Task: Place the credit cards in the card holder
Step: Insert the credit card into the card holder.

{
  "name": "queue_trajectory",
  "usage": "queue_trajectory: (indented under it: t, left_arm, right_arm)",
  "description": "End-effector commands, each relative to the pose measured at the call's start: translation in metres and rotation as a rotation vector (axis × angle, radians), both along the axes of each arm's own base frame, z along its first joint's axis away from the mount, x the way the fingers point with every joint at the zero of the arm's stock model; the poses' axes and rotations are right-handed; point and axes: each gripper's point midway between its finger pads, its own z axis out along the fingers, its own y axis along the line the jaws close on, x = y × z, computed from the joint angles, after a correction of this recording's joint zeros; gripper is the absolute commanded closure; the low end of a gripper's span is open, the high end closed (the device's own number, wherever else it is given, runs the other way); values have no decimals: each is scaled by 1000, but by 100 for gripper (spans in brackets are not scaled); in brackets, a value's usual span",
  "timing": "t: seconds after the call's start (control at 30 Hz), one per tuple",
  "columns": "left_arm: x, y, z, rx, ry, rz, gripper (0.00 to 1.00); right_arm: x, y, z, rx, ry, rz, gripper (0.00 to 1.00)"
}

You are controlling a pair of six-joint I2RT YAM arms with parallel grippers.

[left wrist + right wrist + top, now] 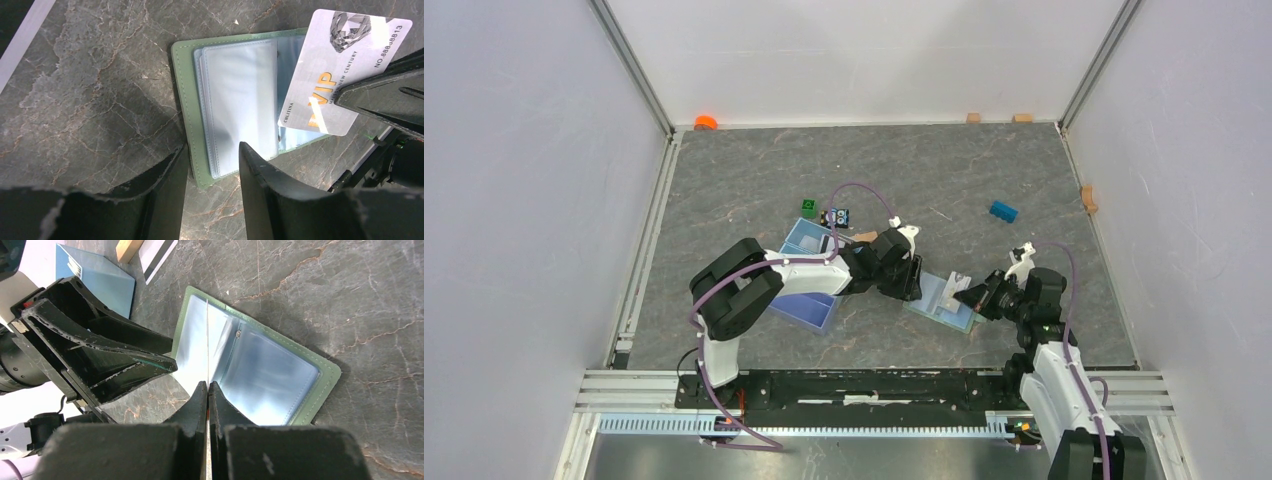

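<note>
grey marbled worktop [754, 170]: the card holder [240, 100] lies open. left gripper [212, 155] reaches low, jaws apart astride its edge; right gripper [207, 390], angled down, pinches a credit card [330, 65] over it.

Blue tray [808, 309], blue brick [1002, 210]

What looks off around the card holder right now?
Nothing spilled or damaged. The card in the right jaws is tilted askew relative to the open card holder's sleeves, not lined up with a slot.
</note>
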Motion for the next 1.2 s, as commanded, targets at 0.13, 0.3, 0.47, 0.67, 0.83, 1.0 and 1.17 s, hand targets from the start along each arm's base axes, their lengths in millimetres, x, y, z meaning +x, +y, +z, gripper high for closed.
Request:
queue_trajectory:
  t: [0.13, 0.3, 0.47, 0.67, 0.83, 1.0, 1.17]
  left_arm:
    - [1, 4, -13, 47, -14, -19, 53]
    - [0, 3, -13, 43, -10, -20, 55]
    - [-1, 4, -13, 42, -9, -20, 56]
    - [-1, 4, -13, 42, -5, -19, 59]
    - [-1, 4, -14, 47, -8, -18, 61]
    - [0, 5, -17, 55, -7, -21, 66]
    - [0, 6, -19, 64, -7, -24, 69]
  right_arm:
    - [8, -2, 5, 26, -40, -46, 100]
    - [8, -1, 2, 41, -42, -57, 100]
    - [5, 2, -6, 71, -24, -61, 100]
    - [1, -2, -18, 58, 9, -83, 100]
    - [-7, -6, -33, 27, 65, -102, 100]
    - [-21, -9, -53, 6, 133, -122, 100]
    - [-27, -8, -61, 3, 160, -121, 100]
